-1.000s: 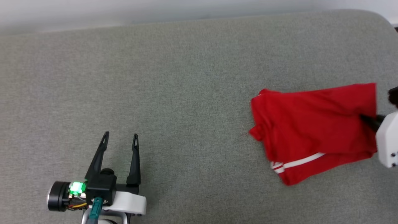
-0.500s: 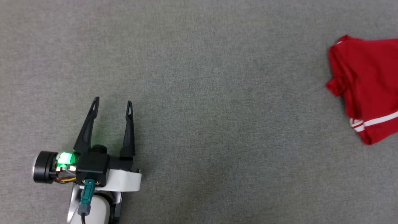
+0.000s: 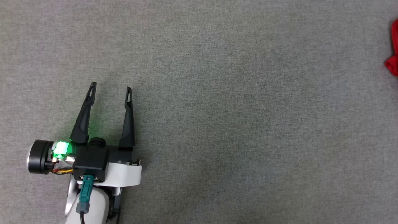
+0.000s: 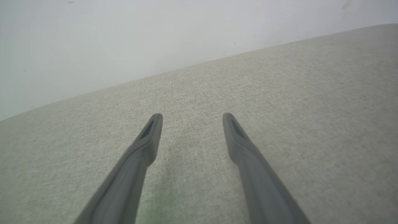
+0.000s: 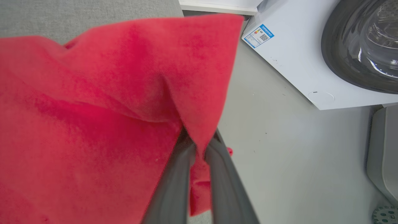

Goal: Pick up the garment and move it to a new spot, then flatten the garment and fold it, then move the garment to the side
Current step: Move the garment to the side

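Right gripper [image 5: 200, 141]: jaws drawn narrow, pinching a fold of the red garment [image 5: 93, 109] between its two dark fingers [image 5: 174, 186].
Garment, right wrist view: hangs from the pinch and spreads up and to the left. Part of it lies over the grey fabric surface [image 5: 93, 12] and part hangs past its edge, above the pale floor [image 5: 279, 155].
Garment, head view: a red sliver [image 3: 393, 53] at the right edge, on or just above the fabric surface; which of the two cannot be told.
Left gripper [image 3: 110, 88]: jaws spread wide with nothing between them, low over bare fabric, well apart from the garment. A green light [image 3: 60, 147] glows at its base.
Left wrist view: both fingers point across the fabric towards a pale wall [image 4: 124, 37].
Beyond the garment: a white washing machine [image 5: 295, 62] with a dark round door, and a blue-edged sticker [image 5: 258, 35] near its corner.
Change over the last second: the head camera has swung, so the far edge of the surface is gone from view. The garment, then seen almost whole with its white stripes, is cut to that sliver. The left gripper keeps its lower-left place and its wide spread.
Count: one garment, two grippers with two fingers each, one washing machine, one sticker.
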Controlling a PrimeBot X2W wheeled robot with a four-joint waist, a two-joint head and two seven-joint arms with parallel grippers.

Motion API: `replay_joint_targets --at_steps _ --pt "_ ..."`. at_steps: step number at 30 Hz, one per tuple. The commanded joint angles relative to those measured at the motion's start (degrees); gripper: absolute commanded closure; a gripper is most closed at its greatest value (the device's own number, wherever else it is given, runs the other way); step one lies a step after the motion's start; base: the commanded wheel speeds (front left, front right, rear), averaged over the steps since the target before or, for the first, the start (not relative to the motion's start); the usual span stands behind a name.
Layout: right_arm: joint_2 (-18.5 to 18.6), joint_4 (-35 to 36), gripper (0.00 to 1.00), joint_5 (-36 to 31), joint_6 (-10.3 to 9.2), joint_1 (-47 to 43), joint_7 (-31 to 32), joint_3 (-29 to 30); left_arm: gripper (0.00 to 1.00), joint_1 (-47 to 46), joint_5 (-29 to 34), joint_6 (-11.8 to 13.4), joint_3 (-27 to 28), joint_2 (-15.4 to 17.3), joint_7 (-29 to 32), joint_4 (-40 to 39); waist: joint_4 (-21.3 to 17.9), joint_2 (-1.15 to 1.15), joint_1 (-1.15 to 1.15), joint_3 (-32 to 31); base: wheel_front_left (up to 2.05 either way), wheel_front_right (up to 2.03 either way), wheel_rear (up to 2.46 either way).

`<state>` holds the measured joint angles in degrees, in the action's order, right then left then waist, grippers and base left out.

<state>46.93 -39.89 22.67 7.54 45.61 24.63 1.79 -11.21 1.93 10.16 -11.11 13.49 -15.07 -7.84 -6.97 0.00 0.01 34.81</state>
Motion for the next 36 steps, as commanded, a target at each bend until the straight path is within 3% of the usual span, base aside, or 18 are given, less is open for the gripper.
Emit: replay_joint_targets --at_steps 1,2,3,11,20,28,36 --pt "-0.2 -1.0 0.86 -0.2 -0.11 1.1 -0.3 0.4 0.00 -0.6 0.0 0.4 -0.3 0.1 -0.1 -0.1 0.1 0.00 -0.01 -0.2 0.00 0.00 0.00" --pt "-0.6 -1.8 0.39 -0.5 -0.11 1.2 -0.4 0.3 0.00 -0.5 -0.1 0.5 -0.4 0.1 -0.1 0.0 0.1 0.00 -0.01 -0.5 0.00 0.00 0.00" --pt "-0.8 -2.4 0.00 -0.5 -0.11 1.4 -0.8 0.3 0.00 -0.4 -0.2 0.6 -0.6 0.1 -0.1 0.2 0.2 0.00 -0.01 -1.0 0.00 0.00 0.00" --pt "-2.1 -3.0 0.00 0.0 -0.10 0.0 -8.7 -1.6 0.00 2.2 -1.5 1.8 -0.9 -0.3 -0.1 1.6 1.2 0.00 -0.01 -7.8 0.00 0.00 0.00" --pt "-4.7 5.3 0.00 1.5 -0.10 -4.1 -23.8 -6.3 0.00 7.4 -3.2 2.7 -0.4 -1.0 -0.1 3.1 2.6 0.00 -0.01 -16.6 0.00 0.00 0.00" --pt "-12.1 14.1 0.00 -3.3 -0.10 -9.9 -34.4 -5.8 0.00 11.6 -4.3 2.6 0.3 -2.0 -0.1 4.8 4.9 0.00 -0.01 -23.5 0.00 0.00 0.00" --pt "-23.1 26.5 0.00 -9.1 -0.10 -20.5 -37.1 -2.0 0.00 15.9 -5.1 1.8 1.4 -2.8 -0.1 5.8 7.0 0.00 -0.01 -29.1 0.00 0.00 0.00"
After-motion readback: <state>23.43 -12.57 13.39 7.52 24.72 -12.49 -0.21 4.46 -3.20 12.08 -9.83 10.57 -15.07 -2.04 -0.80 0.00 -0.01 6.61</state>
